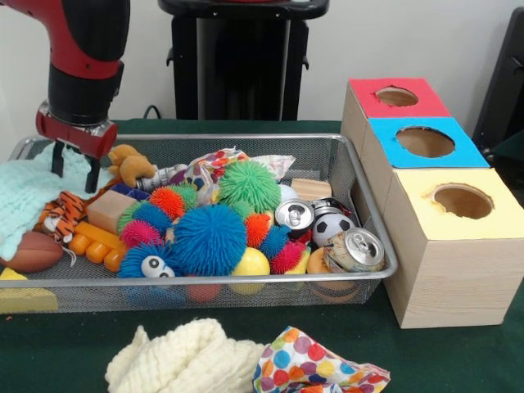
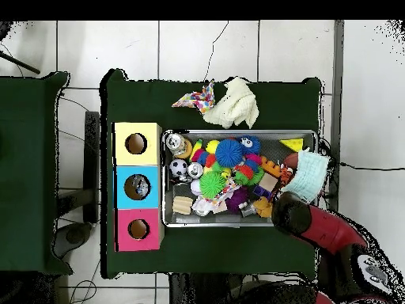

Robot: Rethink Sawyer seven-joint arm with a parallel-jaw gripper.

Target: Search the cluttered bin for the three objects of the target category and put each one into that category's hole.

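While the jaws (image 1: 75, 170) hang open and empty over one end of the wire bin (image 1: 372, 242), nothing is picked yet. The green surface (image 1: 458, 352) holds the bin and three boxes with round holes: yellow box (image 1: 454, 246), blue box (image 1: 422, 147), red box (image 1: 393, 102), all far to the side of the jaws, past the other end of the bin. I cannot tell which kind of thing is wanted. Right under the jaws lies a soft mint cloth (image 1: 29, 201); it would bunch up, so pinch a fold. Just beside them sits a floppy teddy bear (image 1: 128, 166). Farther off, the big blue spiky ball (image 1: 210, 239) looks squishy and light. Two cans (image 1: 354, 250) look hard, smooth and slippery; grab one across its middle.
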